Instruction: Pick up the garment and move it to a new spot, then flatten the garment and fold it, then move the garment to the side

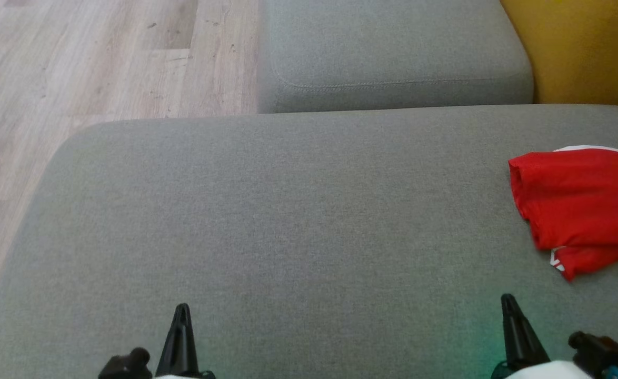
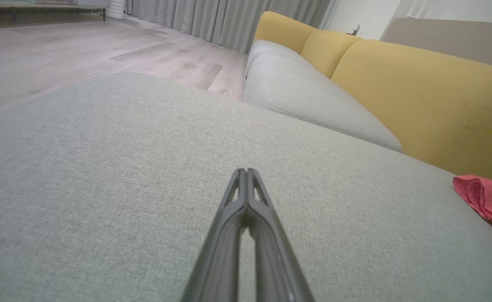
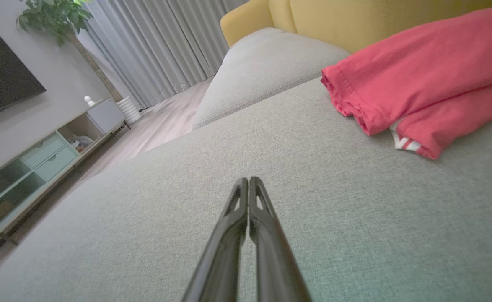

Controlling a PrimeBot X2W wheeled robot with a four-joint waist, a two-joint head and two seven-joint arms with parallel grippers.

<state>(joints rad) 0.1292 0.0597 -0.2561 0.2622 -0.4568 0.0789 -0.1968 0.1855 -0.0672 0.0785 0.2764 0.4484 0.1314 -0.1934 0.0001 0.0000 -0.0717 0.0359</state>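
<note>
A wide grey seat cushion [image 1: 288, 221] spreads ahead of both grippers. Beyond it are a second grey cushion [image 1: 393, 47] and a yellow backrest [image 1: 582, 47], and wooden floor [image 1: 77, 63] lies off to the left.

The red garment [image 1: 582, 205] lies on the seat ahead and to the right of the right gripper [image 1: 509, 302], apart from it. It is well away from the left gripper [image 1: 181, 310]. The cloth sits in layers, one over another, with a hemmed edge facing the grippers. It runs off the side of the head view, so the robot probably cannot judge how square the whole stack is.

Both grippers are closed with nothing between their fingers. Each hangs just above bare cushion and points forward.

A garment layered at the edge of the seat would fit a fold that is finished and set aside. It would equally fit a loosely doubled piece waiting to be carried to the open middle. One moment does not decide between them.

The same care applies either way. The layers are loose and soft, and a finger brushing the hem would drag the top layer off the lower one. A small white striped trim [image 3: 403, 142] peeks out between the layers nearest the right gripper, and it shows where they part.
</note>
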